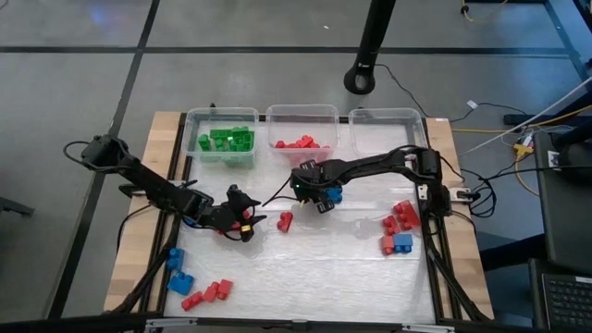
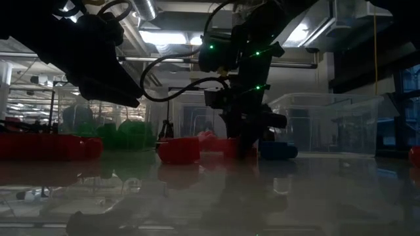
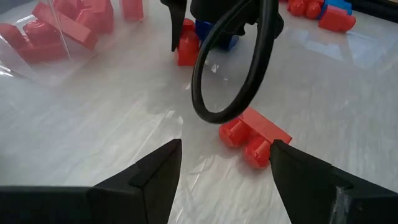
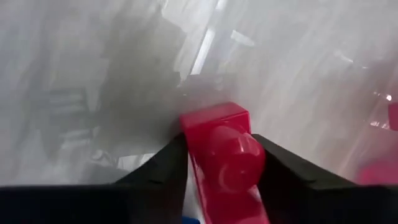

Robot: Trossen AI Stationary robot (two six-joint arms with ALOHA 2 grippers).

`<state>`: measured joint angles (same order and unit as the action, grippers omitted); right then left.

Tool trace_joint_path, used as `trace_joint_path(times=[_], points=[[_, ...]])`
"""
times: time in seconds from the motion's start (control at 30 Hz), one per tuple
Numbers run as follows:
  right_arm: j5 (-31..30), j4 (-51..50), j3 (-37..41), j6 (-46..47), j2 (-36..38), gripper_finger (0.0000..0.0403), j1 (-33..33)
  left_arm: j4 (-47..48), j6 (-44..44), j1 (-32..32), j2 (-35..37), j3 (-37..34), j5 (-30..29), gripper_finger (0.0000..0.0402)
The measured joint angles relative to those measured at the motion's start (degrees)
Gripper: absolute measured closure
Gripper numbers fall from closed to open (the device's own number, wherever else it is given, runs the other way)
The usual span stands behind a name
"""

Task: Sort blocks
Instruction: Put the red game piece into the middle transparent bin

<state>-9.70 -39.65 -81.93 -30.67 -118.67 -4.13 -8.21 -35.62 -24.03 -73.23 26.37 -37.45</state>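
My right gripper [image 1: 313,192] points down at the middle of the white table top and is shut on a red block [image 4: 217,140]. A blue block [image 1: 332,194] lies right beside it. My left gripper [image 1: 245,225] hovers open to the left. A loose red block [image 3: 255,137] lies on its side on the table just beyond the fingertips. Three clear bins stand along the far edge. One holds green blocks [image 1: 225,140], one red blocks [image 1: 299,142], and one [image 1: 388,134] shows nothing inside. My right gripper pinches the red block between its two fingers, one finger on each of two opposite side faces [image 4: 193,149]. The fingers come from above, pointing steeply down. The block's lower part [image 3: 185,51] appears to sit on the table, against the blue block.
More red and blue blocks lie at the table's right side [image 1: 400,227]. Blue blocks [image 1: 176,273] and red blocks [image 1: 208,293] lie at the near left corner. A black cable loop [image 3: 224,81] hangs from my right arm. A black stand base [image 1: 363,79] sits on the floor beyond the bins.
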Motion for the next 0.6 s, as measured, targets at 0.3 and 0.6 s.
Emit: trace_joint_path(times=[0.3,0.6], points=[[-0.13,-0.34,0.42,-1.29,2.82,0.0270,1.13,0.04,0.05,0.00,0.00,0.00,0.00,0.0171],[-0.18,-0.84,0.28,-2.31,14.22,0.0268,2.67,-0.09,0.48,-0.01,0.00,0.02,0.02,0.0171]])
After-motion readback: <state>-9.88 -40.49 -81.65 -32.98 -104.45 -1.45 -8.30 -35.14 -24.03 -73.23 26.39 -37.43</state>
